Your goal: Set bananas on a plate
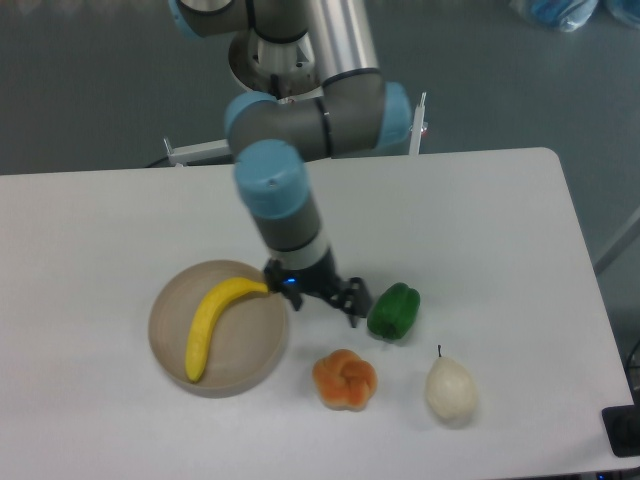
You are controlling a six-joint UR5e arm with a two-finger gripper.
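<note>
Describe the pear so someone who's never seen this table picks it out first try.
Start at the beige plate holding the banana on the table's left, then follow the front edge right past the orange bread roll. The pear comes next, nearest the right front corner. It is the only pale cream item, with a thin dark stem on top.

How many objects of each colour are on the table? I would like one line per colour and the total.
Yellow: 1, the banana
Beige: 1, the plate
Green: 1, the pepper
Orange: 1, the lobed orange bread roll
Cream: 1, the pear
Total: 5
</note>
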